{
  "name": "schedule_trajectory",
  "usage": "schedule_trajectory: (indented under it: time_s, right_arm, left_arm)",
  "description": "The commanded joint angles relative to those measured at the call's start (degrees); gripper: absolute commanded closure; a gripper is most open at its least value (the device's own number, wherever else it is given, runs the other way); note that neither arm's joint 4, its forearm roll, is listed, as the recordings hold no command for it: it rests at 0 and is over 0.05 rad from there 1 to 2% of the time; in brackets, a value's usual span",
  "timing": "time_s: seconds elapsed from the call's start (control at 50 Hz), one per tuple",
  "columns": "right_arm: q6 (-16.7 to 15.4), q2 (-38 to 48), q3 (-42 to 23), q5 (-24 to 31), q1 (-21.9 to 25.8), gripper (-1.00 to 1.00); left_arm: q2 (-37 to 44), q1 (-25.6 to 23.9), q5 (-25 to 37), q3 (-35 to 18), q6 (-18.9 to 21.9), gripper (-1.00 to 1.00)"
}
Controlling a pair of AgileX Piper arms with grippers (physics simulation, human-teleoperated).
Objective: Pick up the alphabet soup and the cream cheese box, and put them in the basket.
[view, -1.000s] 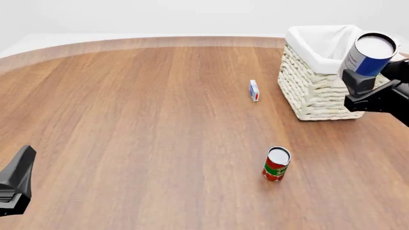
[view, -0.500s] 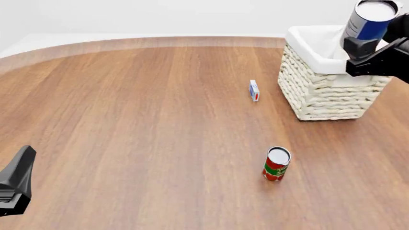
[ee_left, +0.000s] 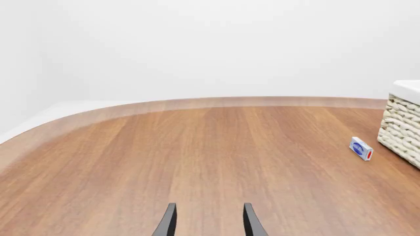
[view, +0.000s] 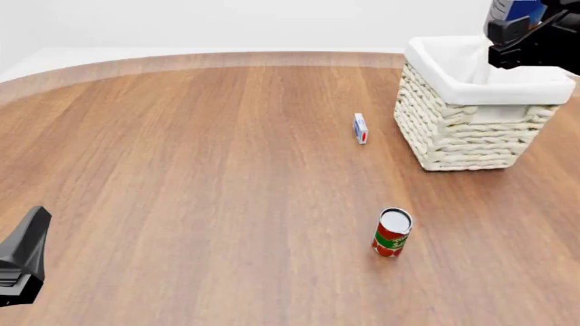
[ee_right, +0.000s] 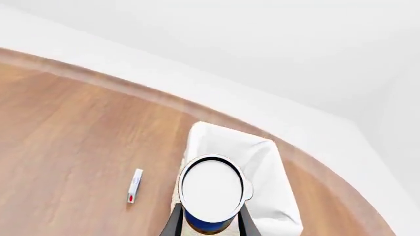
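Observation:
My right gripper (view: 528, 30) is shut on the alphabet soup (view: 521, 8), held high above the basket (view: 471, 102) at the far right; the picture's top edge cuts off most of the can. The right wrist view looks down on the can's silvery-white top (ee_right: 213, 186) between the fingers (ee_right: 174, 222), with the basket's white lining (ee_right: 266, 162) below it. The cream cheese box (view: 360, 128) stands on edge on the table, just left of the basket, and also shows as box (ee_left: 361, 148) and box (ee_right: 135, 186). My left gripper (ee_left: 208, 223) is open and empty, low at the near left (view: 26, 261).
A red and green labelled can (view: 392, 233) stands upright on the wooden table (view: 200, 170), nearer than the basket and a little to its left. The table's curved far edge (ee_left: 210, 102) runs in front of a white wall.
My right gripper has carried the alphabet soup up and away, from beside the basket's near right corner to above its rim. The left arm has not moved.

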Motion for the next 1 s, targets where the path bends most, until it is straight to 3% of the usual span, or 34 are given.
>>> schedule_trajectory:
  time_s: [0.02,1.0]
  right_arm:
    - [0.48,3.74,-5.1,0.91,-1.04,1.0]
    - [1.4,27.18,-28.03,6.55,-5.3,1.0]
  left_arm:
    - [0.0,0.0,0.0,0.0,0.0,-1.0]
    - [0.0,0.0,0.0,0.0,0.0,-1.0]
